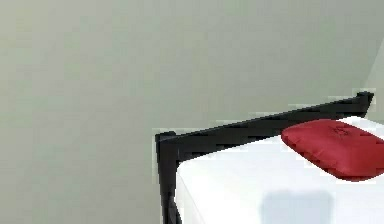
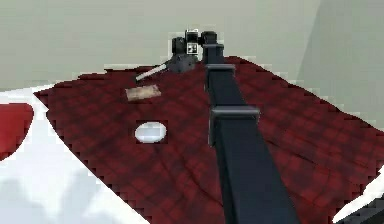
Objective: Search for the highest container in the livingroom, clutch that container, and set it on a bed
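Pale wall [image 1: 90, 80] behind, and the arm [image 2: 235, 130] is reaching out across the bed [image 1: 230, 185].
In the forward view a red pillow [image 1: 335, 147] is lying by the dark headboard [image 1: 250, 128], near the bed's corner. In the arm side view a dark red checked blanket [image 2: 310, 120] is covering the mattress. The gripper [image 2: 152, 72] is hanging toward the blanket's far edge, and I cannot tell how its fingers are standing or whether it is holding anything. A flat brown thing [image 2: 143, 93] is lying near it, a white round thing [image 2: 151, 131] nearer the blanket's middle. Which one the task is after, I can't tell.
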Tool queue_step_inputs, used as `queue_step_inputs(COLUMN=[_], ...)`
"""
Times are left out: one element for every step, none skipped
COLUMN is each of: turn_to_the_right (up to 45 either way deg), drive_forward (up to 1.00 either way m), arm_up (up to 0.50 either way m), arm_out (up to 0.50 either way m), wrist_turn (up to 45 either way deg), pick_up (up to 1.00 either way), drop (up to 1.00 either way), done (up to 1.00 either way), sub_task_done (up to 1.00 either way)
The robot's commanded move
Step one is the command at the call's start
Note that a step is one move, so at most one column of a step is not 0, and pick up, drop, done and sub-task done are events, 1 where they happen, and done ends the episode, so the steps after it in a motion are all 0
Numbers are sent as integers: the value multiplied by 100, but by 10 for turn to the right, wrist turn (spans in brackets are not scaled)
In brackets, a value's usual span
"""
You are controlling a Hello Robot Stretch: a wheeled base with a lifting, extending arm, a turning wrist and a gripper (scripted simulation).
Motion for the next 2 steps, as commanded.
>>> queue_step_inputs(turn_to_the_right=[0,0], drive_forward=[0,0], arm_up=[0,0], arm_out=[-8,0], wrist_turn=[0,0], pick_up=[0,0], drop=[0,0], done=[0,100], sub_task_done=[0,0])
